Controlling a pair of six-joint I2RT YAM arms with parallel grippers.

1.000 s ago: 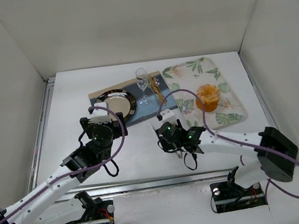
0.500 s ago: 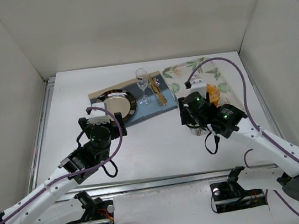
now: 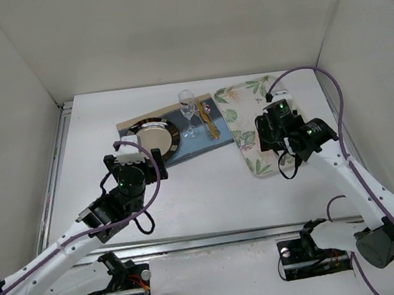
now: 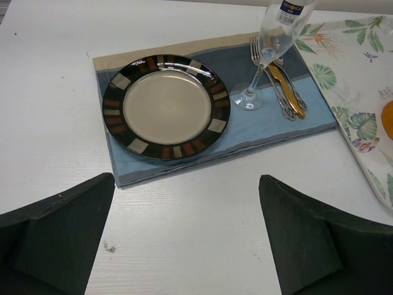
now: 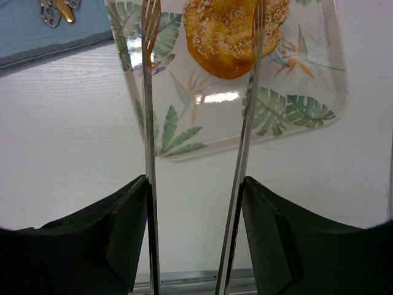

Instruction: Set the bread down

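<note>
The bread [image 5: 236,34], a golden-orange lumpy bun, lies on the leaf-patterned tray [image 5: 295,104]. My right gripper [image 5: 195,184] is shut on metal tongs [image 5: 147,123], whose two arms stand apart. The left arm passes left of the bun and the right arm crosses in front of it. In the top view the right gripper [image 3: 276,123] hangs over the tray [image 3: 245,152] and hides the bun. My left gripper [image 4: 186,178] is open and empty, near the round plate [image 4: 166,106], and it shows in the top view [image 3: 134,156].
The plate [image 3: 153,137] sits on a blue placemat [image 4: 270,123] with a wine glass [image 4: 264,55] and cutlery [image 4: 282,86] beside it. The glass [image 3: 188,108] stands between plate and tray. White walls enclose the table.
My right arm has swung from the middle of the table out to the right and now hangs over the tray, covering the bread in the top view. The left arm has barely moved.
</note>
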